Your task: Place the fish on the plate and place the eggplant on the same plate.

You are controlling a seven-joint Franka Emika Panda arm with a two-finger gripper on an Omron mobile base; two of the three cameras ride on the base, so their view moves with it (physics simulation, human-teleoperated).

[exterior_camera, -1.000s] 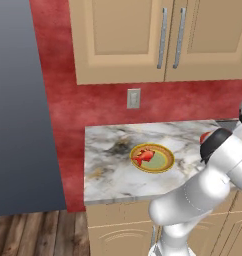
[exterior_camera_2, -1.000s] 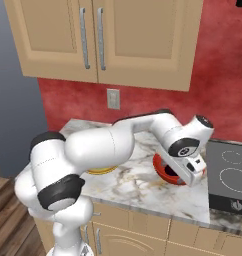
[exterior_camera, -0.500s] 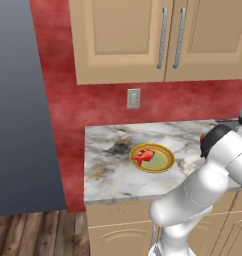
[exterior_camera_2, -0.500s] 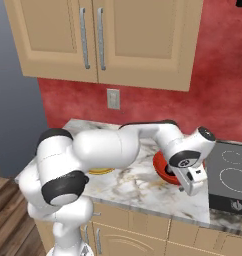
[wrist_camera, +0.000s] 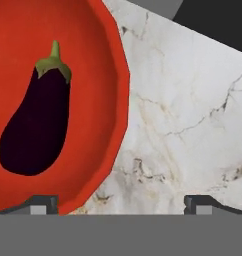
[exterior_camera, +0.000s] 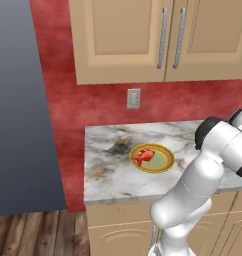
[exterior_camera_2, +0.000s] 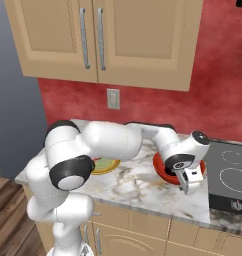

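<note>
On the marble bench (exterior_camera: 113, 170) the fish (exterior_camera: 143, 157) lay on the plate (exterior_camera: 164, 162), on the left part of the slab, about midway between front and back. Well apart, beside the stove (exterior_camera_2: 230, 175), the eggplant (wrist_camera: 35, 122) lay inside the red bowl (wrist_camera: 100, 75), stem toward the rim. Above the bowl's edge the fingers (exterior_camera_2: 189, 182) stood fully spread, holding nothing, one tip over the bowl and the other over bare marble.

The fish (exterior_camera: 143, 157) is lying on the plate (exterior_camera: 165, 163), which is sitting on the counter (exterior_camera: 108, 175) below the wall outlet (exterior_camera: 133, 98). Right of the plate, the eggplant (wrist_camera: 35, 124) is lying in the bowl (wrist_camera: 98, 100), with the cooktop (exterior_camera_2: 228, 180) sitting beyond the bowl.
</note>
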